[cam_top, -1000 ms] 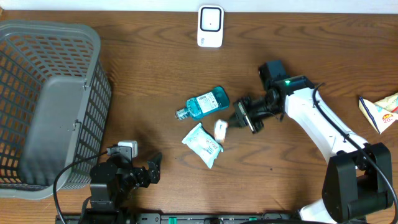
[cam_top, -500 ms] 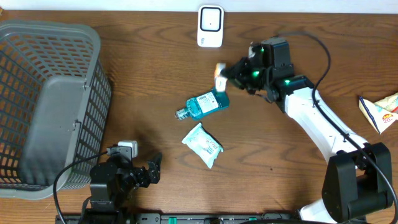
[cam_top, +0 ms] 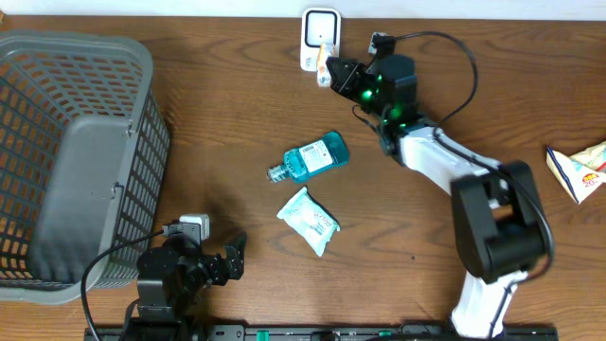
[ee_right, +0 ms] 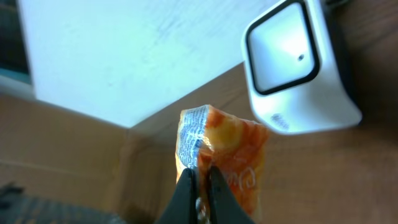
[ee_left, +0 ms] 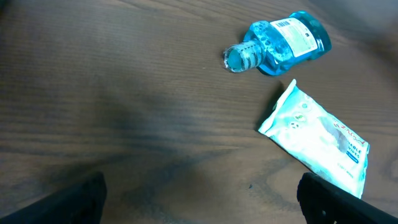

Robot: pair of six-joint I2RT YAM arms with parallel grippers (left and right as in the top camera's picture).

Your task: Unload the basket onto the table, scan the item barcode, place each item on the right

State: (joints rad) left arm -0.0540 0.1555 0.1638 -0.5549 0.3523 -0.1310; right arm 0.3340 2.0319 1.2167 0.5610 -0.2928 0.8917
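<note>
A small orange packet [ee_right: 227,158] was pinched by the right gripper [ee_right: 200,190] and held up just beside the white scanner [ee_right: 292,68], apparently to show its barcode to the window. Its print was too blurred to read. The left gripper [ee_left: 199,202] rested spread wide and empty. The blue bottle [ee_left: 280,45] had an illegible label.

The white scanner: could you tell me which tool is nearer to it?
Right. The right tool holds an orange packet beside the scanner; the left tool sits far across the table.
</note>
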